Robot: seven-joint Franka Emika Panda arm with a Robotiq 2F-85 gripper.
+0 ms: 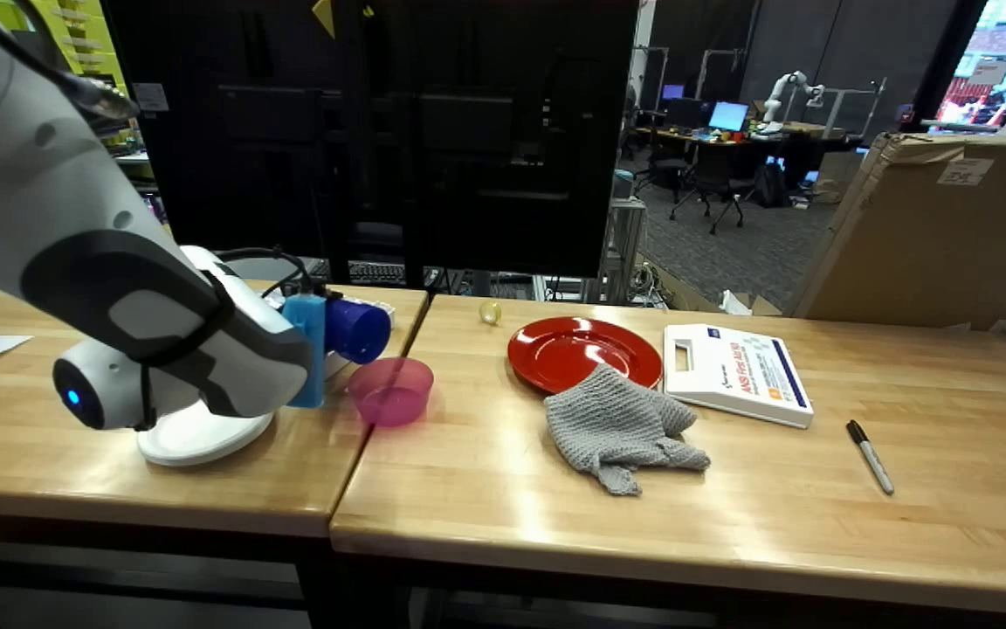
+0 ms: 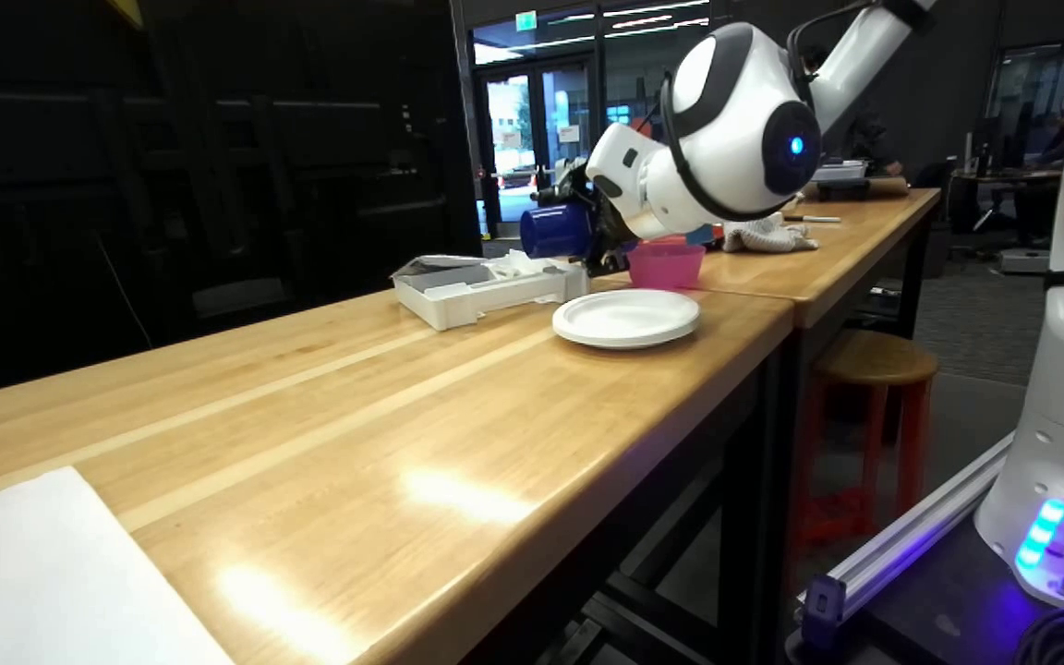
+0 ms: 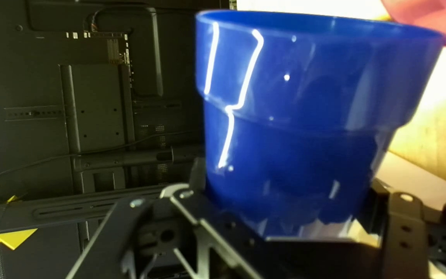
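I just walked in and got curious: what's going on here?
A robot arm is holding a blue cup in its claw, tipped on its side and up off the table. A pink bowl stands close by, and white plates lie on the table near the arm.

A glossy light-wood table (image 2: 310, 443) and a matching table (image 1: 468, 489) are standing edge to edge, a translucent pink plastic bowl (image 1: 392, 400) sitting where they meet. The former is carrying stacked round white plates (image 2: 626, 320), a low white tray (image 2: 444, 308) and a white paper sheet (image 2: 52, 573). The latter is carrying a round red plate (image 1: 560, 349), a grey knitted cloth (image 1: 616, 428) hiding part of its rim, a white plastic first-aid case (image 1: 717, 376), a black-capped grey marker (image 1: 871, 459) and a small yellowish ball (image 1: 490, 313).
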